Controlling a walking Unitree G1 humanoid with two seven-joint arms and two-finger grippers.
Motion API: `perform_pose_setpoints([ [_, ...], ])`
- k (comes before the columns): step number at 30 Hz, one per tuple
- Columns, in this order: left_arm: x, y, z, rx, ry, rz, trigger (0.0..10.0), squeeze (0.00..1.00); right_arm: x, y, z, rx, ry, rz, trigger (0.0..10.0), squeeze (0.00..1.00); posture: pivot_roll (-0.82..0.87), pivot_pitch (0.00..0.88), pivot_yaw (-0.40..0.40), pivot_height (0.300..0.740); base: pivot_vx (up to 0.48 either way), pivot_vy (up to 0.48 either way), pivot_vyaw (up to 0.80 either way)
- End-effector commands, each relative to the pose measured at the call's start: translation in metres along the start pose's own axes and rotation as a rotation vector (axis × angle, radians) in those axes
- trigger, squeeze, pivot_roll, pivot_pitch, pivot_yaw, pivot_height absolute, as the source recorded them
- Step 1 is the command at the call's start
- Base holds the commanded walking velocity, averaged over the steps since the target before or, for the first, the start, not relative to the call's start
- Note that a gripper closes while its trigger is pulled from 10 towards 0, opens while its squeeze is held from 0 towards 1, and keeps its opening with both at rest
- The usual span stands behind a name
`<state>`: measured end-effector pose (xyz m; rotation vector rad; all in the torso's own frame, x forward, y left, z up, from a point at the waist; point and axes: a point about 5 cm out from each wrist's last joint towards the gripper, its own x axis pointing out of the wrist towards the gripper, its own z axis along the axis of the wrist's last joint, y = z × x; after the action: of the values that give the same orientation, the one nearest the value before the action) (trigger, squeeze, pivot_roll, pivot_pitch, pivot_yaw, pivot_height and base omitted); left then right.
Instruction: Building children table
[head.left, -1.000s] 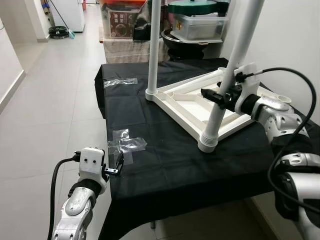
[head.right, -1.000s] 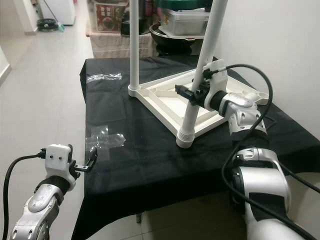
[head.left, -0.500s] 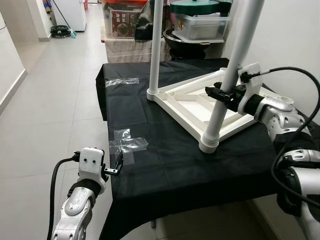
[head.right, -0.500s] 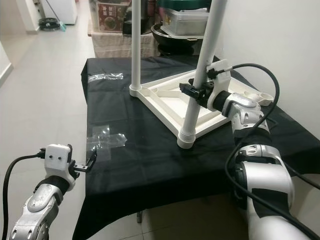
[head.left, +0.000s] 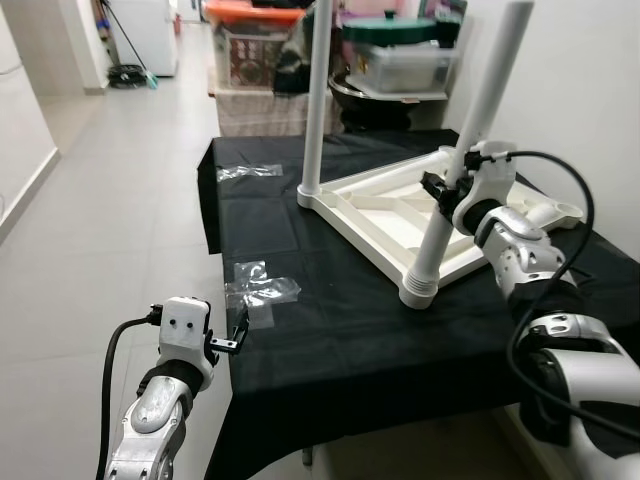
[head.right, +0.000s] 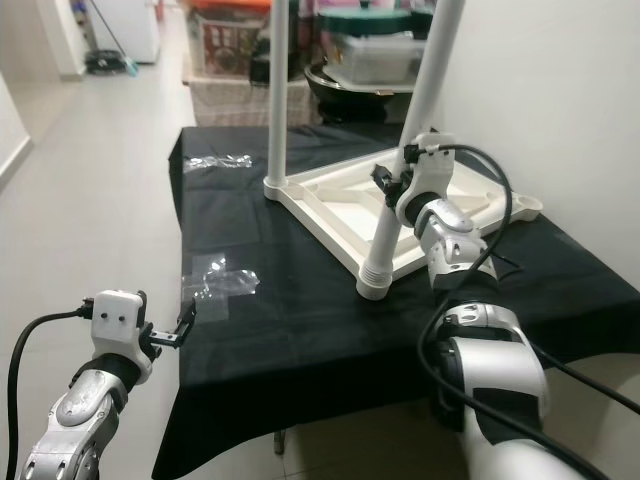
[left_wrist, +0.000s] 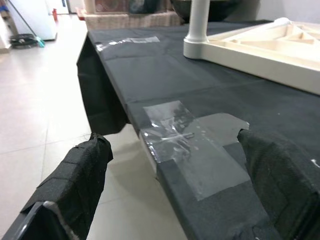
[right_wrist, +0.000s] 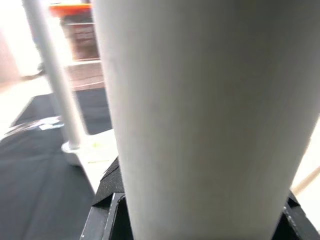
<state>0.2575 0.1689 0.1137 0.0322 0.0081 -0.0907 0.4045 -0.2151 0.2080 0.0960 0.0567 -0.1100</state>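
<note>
on the black cloth (head.left: 330, 330) the white top (head.left: 375, 205) lies upside down, ribs and rim facing up, well in from the near edge. two legs stand in its corner sockets: the far leg (head.left: 316, 100) looks upright, the near leg (head.left: 462, 160) leans away from the robot and tilts to the robot's right. the right gripper (head.left: 447, 190) is closed around the near leg about midway up; in the right wrist view the leg (right_wrist: 200, 115) sits tight between the black fingers (right_wrist: 107, 185).

the main risk, as i judge it, is the lean. if the near leg is not seated square in its ribbed collar (head.left: 420, 290), pushing or twisting from this grip could cross it in the socket or lever the whole top across the cloth, since nothing else pins it down. a slip of the fingers on smooth plastic is also possible. the far leg could rock if the top shifts.

the left gripper (head.left: 232, 335) hangs off the near left edge of the cloth, fingers spread and holding nothing; the left wrist view shows both fingers (left_wrist: 75, 175) either side of the cloth edge, close to clear tape (left_wrist: 185, 140) stuck there. another strip of tape (head.left: 250, 171) lies at the far left corner.

the top looks a hard, light, glossy plastic, with a small round socket (head.left: 565, 208) bare at its right corner.
</note>
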Motion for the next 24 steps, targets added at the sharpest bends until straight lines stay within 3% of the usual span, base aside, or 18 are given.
perform_pose_setpoints([
  [1,0.001,-0.002,-0.002,0.012,0.008,-0.01,10.0,0.0,-0.011,-0.019,-0.058,0.011,0.248,-0.118,0.0,0.0,0.05,0.0,-0.081,0.74,0.0,0.0,0.0],
  [3,0.002,-0.002,-0.002,0.012,0.005,-0.009,10.0,0.0,-0.018,-0.003,-0.07,0.047,0.219,-0.287,0.0,0.0,0.05,0.0,-0.082,0.74,0.0,0.0,0.0],
  [4,0.002,-0.002,-0.002,0.012,0.005,-0.009,10.0,0.0,-0.018,-0.003,-0.07,0.047,0.219,-0.287,0.0,0.0,0.05,0.0,-0.082,0.74,0.0,0.0,0.0],
  [6,0.003,-0.002,-0.002,0.011,0.003,-0.007,10.0,0.0,-0.022,0.016,-0.071,0.078,0.185,-0.394,0.0,0.0,0.06,0.0,-0.084,0.74,0.0,0.0,0.0],
  [17,0.003,-0.001,-0.002,0.009,-0.002,0.013,10.0,0.0,-0.022,0.053,-0.052,0.1,0.131,-0.508,0.0,0.0,0.06,0.0,-0.105,0.74,0.0,0.0,0.0],
  [24,0.002,-0.004,-0.003,0.007,0.0,0.008,10.0,0.0,-0.026,0.06,-0.053,0.109,0.145,-0.53,0.0,0.0,0.06,0.0,-0.103,0.74,0.0,0.0,0.0],
])
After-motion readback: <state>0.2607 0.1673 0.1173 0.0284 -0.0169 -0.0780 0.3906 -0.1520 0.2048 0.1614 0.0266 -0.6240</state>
